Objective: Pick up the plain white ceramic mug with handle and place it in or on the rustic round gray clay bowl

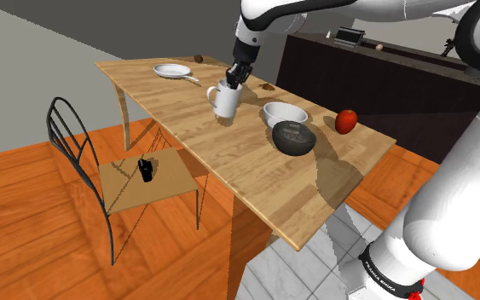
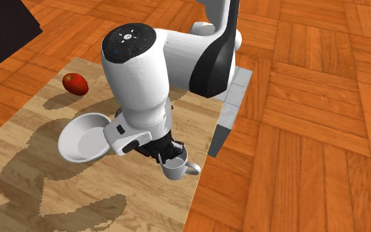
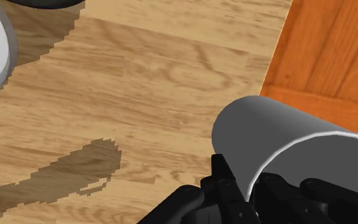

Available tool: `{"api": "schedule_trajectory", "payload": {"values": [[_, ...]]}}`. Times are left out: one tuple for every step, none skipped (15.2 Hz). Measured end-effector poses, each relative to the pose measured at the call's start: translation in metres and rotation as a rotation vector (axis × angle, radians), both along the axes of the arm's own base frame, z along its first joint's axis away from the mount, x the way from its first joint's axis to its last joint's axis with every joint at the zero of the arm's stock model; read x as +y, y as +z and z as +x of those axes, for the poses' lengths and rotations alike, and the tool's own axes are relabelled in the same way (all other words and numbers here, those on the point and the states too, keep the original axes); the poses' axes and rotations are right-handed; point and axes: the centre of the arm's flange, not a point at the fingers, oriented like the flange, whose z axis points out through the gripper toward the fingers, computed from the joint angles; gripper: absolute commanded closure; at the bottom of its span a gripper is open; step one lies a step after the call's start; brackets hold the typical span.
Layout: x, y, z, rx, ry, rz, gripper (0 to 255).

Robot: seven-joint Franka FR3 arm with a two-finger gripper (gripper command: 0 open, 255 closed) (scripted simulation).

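Observation:
My gripper (image 1: 237, 77) is shut on the rim of the white mug (image 1: 223, 99), one finger inside and one outside. The mug hangs a little above the wooden table (image 1: 187, 119), its shadow just below it. In the wrist view the mug (image 3: 279, 137) is clasped at its rim by the gripper (image 3: 247, 189). The dark gray round bowl (image 1: 293, 137) stands on the table to the shoulder view's right of the mug, nearer the stand. In the second exterior view the mug (image 2: 175, 171) hangs under the gripper (image 2: 171, 154) near the table's edge, handle to that view's right.
A white bowl (image 1: 285, 112) sits just behind the gray bowl, with a red apple (image 1: 346, 121) to its right. A white frying pan lies at the table's far end. A wire chair (image 1: 101, 170) with a small black object stands by the table's left side.

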Motion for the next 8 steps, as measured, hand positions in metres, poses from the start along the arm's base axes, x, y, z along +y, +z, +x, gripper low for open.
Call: {"api": "schedule_trajectory", "payload": {"values": [[-0.009, 0.000, -0.006, 0.000, 0.000, 0.000, 255], [-0.021, 0.005, -0.010, 0.000, 0.000, 0.000, 255], [-0.034, 0.007, -0.016, 0.000, -0.001, 0.000, 255], [-0.048, 0.006, -0.024, 0.000, -0.001, 0.000, 255], [-0.060, 0.006, -0.030, 0.000, -0.001, 0.000, 255], [-0.070, 0.008, -0.035, 0.000, -0.001, 0.000, 255], [-0.081, 0.010, -0.043, 0.000, -0.001, 0.000, 255], [-0.090, 0.011, -0.050, 0.000, -0.001, 0.000, 255]]}}
